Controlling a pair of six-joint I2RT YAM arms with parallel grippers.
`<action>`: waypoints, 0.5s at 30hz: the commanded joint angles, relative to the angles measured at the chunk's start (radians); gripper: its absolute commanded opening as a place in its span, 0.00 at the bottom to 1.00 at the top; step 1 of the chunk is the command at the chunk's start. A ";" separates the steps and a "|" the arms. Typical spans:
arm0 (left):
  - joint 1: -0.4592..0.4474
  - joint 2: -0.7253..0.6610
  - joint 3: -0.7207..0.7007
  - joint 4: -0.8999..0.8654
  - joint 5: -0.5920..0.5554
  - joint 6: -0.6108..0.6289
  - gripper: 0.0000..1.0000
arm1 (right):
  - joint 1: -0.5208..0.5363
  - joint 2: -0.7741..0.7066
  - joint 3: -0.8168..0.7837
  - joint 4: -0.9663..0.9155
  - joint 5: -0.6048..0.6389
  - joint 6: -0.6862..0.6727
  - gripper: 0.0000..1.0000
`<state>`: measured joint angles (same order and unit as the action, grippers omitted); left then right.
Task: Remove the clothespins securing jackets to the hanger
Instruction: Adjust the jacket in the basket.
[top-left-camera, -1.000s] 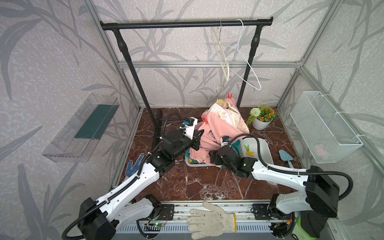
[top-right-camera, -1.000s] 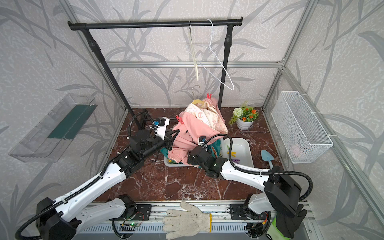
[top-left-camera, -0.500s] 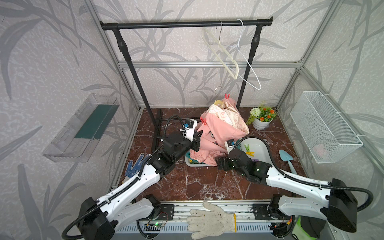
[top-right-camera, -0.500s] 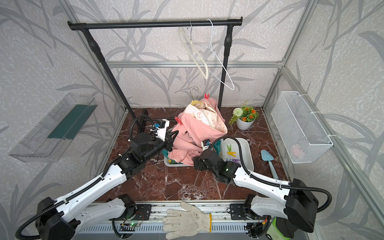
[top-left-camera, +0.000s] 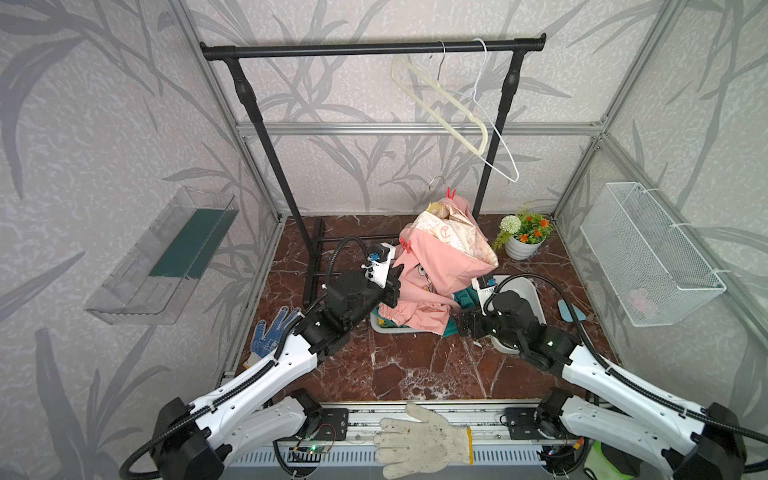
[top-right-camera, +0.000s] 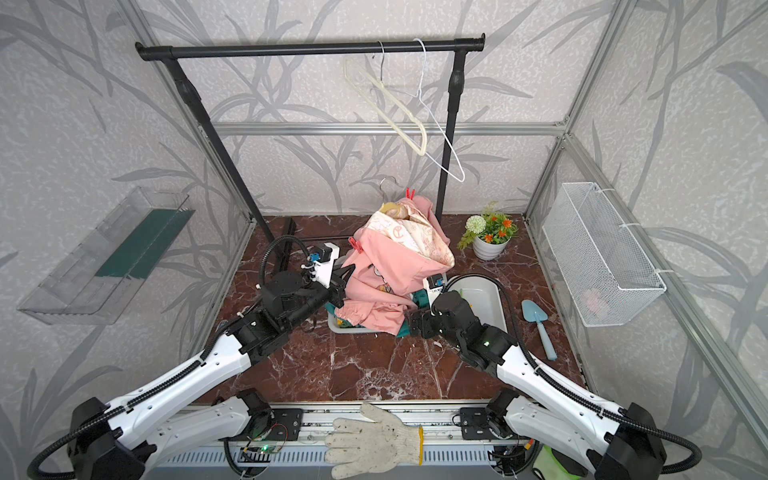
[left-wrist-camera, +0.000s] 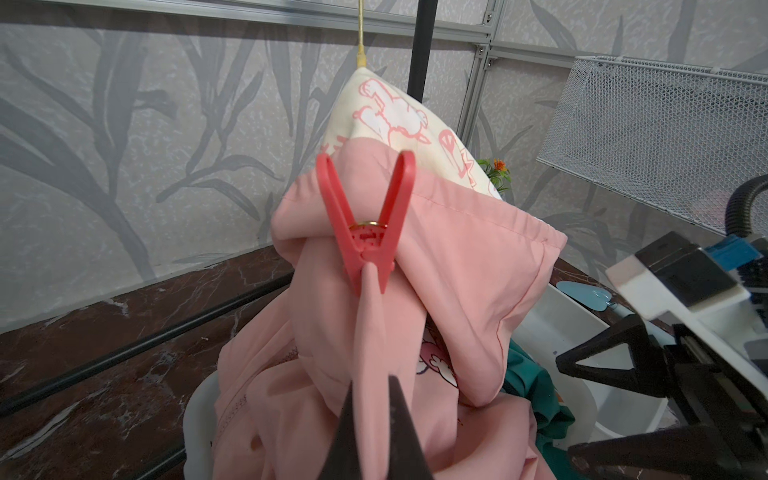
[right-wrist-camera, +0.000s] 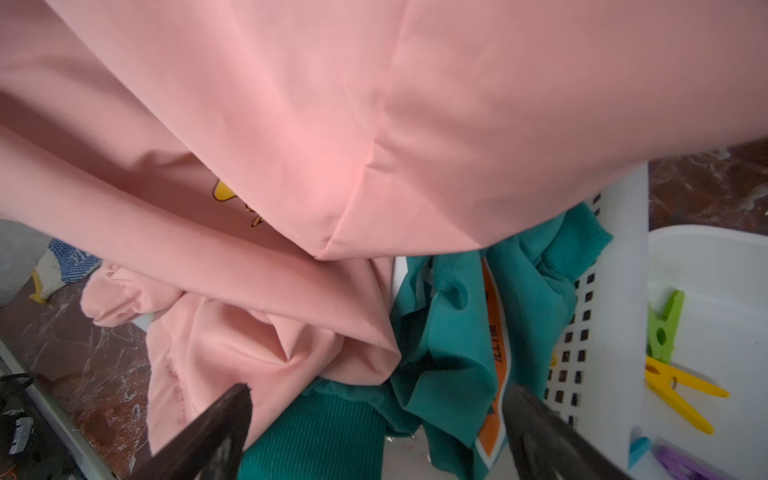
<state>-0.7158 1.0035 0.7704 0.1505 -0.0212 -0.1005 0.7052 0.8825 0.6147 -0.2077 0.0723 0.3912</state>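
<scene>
The white tub (right-wrist-camera: 706, 257) beside the spread right gripper (right-wrist-camera: 380, 390) holds green and yellow clothespins (right-wrist-camera: 664, 332) seen only from the right wrist, the basket (right-wrist-camera: 615, 257) ahead holds the teal jacket (right-wrist-camera: 453, 332), and the left gripper (left-wrist-camera: 370, 399), pressed together, pinches the pink jacket (left-wrist-camera: 436, 257) just short of a red clothespin (left-wrist-camera: 365, 232) clipped there.

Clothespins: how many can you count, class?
6. Two red clothespins clip the pink jacket, one by the hanger hook, one lower down. Green, yellow, blue and purple ones lie in the white tray. More may be hidden.
</scene>
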 joint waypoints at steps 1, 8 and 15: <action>-0.016 -0.021 -0.006 0.035 -0.039 0.045 0.00 | -0.072 -0.074 -0.026 -0.006 -0.095 -0.013 0.94; -0.041 -0.038 -0.035 0.047 -0.057 0.084 0.00 | -0.250 -0.159 -0.038 -0.011 -0.231 0.045 0.94; -0.069 -0.057 -0.058 0.043 -0.063 0.130 0.00 | -0.456 -0.128 0.046 -0.028 -0.426 0.122 0.91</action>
<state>-0.7723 0.9699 0.7177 0.1665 -0.0746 -0.0162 0.2977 0.7486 0.5961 -0.2222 -0.2375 0.4709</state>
